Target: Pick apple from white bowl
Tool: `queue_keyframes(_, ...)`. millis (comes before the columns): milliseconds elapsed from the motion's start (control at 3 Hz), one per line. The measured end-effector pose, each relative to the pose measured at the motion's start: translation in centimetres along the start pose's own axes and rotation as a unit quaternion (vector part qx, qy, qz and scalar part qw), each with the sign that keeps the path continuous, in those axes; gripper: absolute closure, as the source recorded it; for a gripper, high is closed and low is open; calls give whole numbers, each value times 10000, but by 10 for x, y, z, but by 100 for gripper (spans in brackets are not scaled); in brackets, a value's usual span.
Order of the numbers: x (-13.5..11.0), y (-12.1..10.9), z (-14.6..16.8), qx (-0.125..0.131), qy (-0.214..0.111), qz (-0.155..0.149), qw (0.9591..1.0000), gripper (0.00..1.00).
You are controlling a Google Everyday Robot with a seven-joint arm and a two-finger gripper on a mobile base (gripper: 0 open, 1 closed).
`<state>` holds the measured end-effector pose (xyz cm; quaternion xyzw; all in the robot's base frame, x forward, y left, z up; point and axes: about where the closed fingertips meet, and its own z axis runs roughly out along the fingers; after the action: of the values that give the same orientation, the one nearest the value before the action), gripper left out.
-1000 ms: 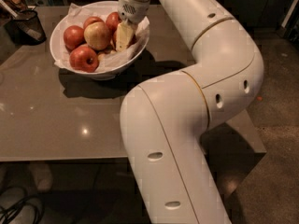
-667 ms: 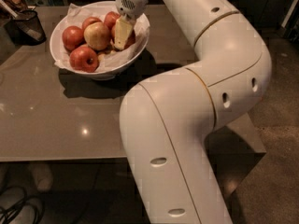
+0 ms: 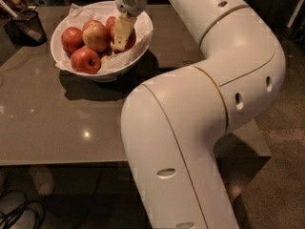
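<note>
The white bowl (image 3: pixel 119 67), lined with crumpled white paper, stands at the back left of the table and holds several apples. A plain red apple (image 3: pixel 71 38) lies at its left, and another red one (image 3: pixel 110 22) at the back. A larger yellow-green blushed apple (image 3: pixel 96 36) sits in the middle. A red apple with a dark stem hollow (image 3: pixel 86 60) lies at the front. My gripper (image 3: pixel 120 36) reaches down into the right side of the bowl. It is against a red apple (image 3: pixel 130 40) that it mostly hides.
A small dark mesh cup (image 3: pixel 26 27) stands at the table's back left, beside the bowl. The glossy brown table (image 3: pixel 57 123) stretches in front of the bowl. My bulky white arm (image 3: pixel 205 109) fills the right and lower part of the view.
My gripper has shifted slightly left inside the bowl, and the arm's elbow has swung a little to the right. Several apples have shifted slightly left.
</note>
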<state>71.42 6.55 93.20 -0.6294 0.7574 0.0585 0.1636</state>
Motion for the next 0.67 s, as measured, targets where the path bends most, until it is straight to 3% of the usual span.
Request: queue_keyframes(667,0,22,-19,-180,-20,-504,9986,100)
